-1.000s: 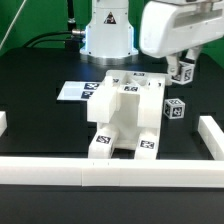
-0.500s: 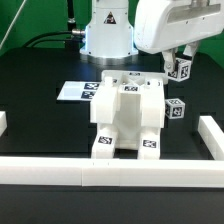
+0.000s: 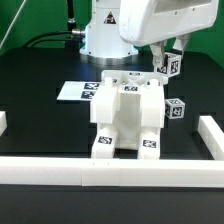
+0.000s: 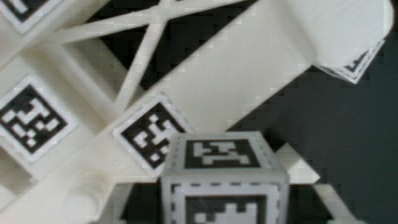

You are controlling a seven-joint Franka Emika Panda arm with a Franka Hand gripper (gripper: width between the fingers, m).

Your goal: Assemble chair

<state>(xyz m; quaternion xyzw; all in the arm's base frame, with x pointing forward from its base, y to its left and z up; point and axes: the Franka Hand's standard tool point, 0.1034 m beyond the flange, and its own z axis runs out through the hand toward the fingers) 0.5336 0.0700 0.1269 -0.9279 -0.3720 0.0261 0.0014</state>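
Black bench [image 3: 40, 110] carries the blocky matte-white plastic chair body [image 3: 125, 120] at centre, while the pincer [image 3: 167, 60], clenched on a small white tagged cube [image 3: 170, 68], has swung it nearer that body's top, probably for fitting.

My exterior view is bright and evenly lit. The white chair assembly [image 3: 128, 118] nearly washes out, with only soft shadows in its recesses, and the black counter [image 3: 30, 80] carries a faint sheen. Fine detail is coarse. My wrist view is dimmer, and the tagged cube [image 4: 222, 175] looms close and blurred.
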